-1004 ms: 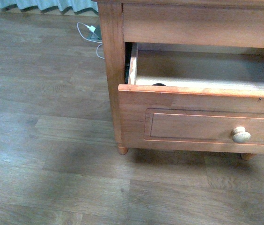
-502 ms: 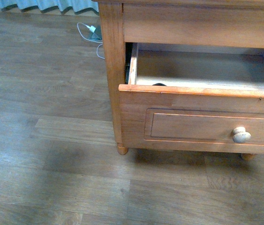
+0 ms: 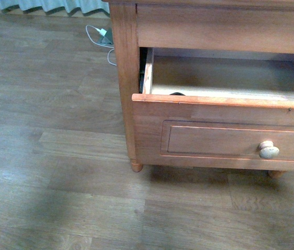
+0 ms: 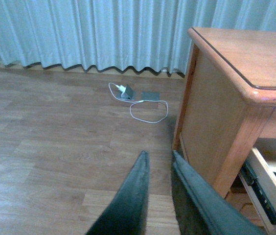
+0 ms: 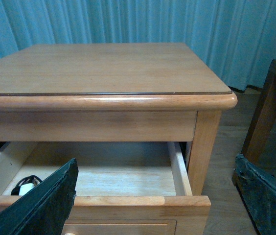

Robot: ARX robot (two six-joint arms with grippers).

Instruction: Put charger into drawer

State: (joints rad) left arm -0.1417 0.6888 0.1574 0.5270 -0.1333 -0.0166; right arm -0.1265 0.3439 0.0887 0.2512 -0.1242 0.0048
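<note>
The drawer [image 3: 215,139] is standing pulled open from the wooden cabinet [image 3: 123,78], with its pale round knob [image 3: 268,150] facing the front camera. The charger [image 3: 177,94] is lying inside the drawer, close behind the drawer front and toward the robot's left. From the front only its rounded black top is showing above the edge. In the right wrist view it is resting on the drawer floor in that front corner, with a small white part showing.

The left gripper [image 4: 158,155] is hovering above the wood floor [image 4: 55,147] beside the cabinet's left side, its fingers parted by a narrow gap and gripping nothing. The right gripper [image 5: 155,164] is hanging in front of the open drawer, its fingers [image 5: 45,205] spread wide and empty.

A white plug [image 3: 102,35] with a looping cable is lying on the floor near the curtain [image 4: 103,34].
</note>
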